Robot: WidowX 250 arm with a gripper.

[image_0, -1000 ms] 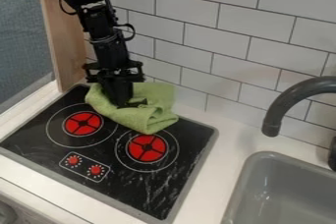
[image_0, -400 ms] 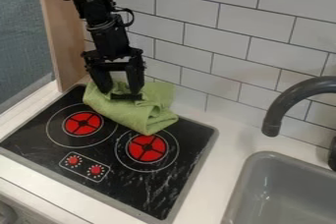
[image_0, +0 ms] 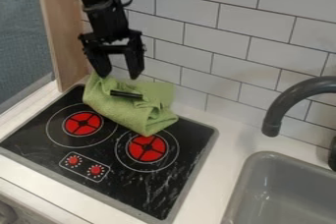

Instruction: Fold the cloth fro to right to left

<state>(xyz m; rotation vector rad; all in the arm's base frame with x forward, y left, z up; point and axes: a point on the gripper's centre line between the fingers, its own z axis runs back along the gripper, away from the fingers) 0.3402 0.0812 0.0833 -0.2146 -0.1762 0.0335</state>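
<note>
The black gripper (image_0: 119, 76) hangs open over the back left of the stove, its two fingers spread apart just above the rear of the cloth. Below it, the green cloth (image_0: 138, 115) lies bunched and folded in layers across the back of the black cooktop, partly over the right burner's ring. A small dark bar-like object (image_0: 126, 94) rests on the upper part of the cloth, under the gripper.
The stove (image_0: 125, 183) has two red burners and two red knobs at the front. A grey sink (image_0: 289, 188) with a dark curved faucet (image_0: 282, 105) is at the right. A tiled wall rises behind, and a wooden panel (image_0: 69, 46) stands at the left.
The gripper has opened and risen off the cloth. The dark bar stays on the cloth, now apart from the fingers. The cloth's back left part has shifted slightly.
</note>
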